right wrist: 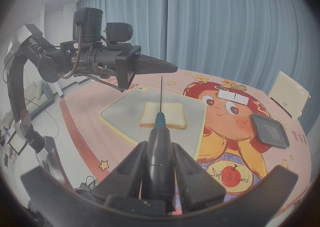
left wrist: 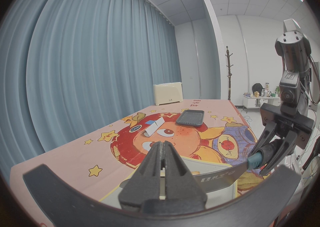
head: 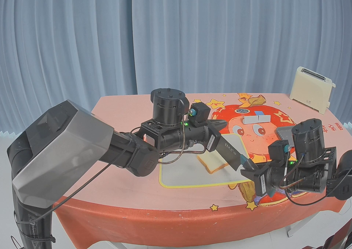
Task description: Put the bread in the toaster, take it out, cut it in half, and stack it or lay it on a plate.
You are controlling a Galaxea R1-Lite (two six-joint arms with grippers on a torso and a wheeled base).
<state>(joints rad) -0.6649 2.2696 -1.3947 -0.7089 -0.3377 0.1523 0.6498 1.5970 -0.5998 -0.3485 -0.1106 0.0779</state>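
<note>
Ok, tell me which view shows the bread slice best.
The right wrist view: the whole bread slice lies on the cutting board, crossed only by the thin edge of the knife. In the head view the knife covers part of it. In the left wrist view the left tool blocks it.

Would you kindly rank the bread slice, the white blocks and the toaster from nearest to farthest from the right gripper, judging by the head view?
From the right gripper, shut on the knife:
1. Bread slice, on the cutting board, just to the gripper's left.
2. White blocks, farther back at mid-table.
3. Toaster, at the far right corner.
</note>
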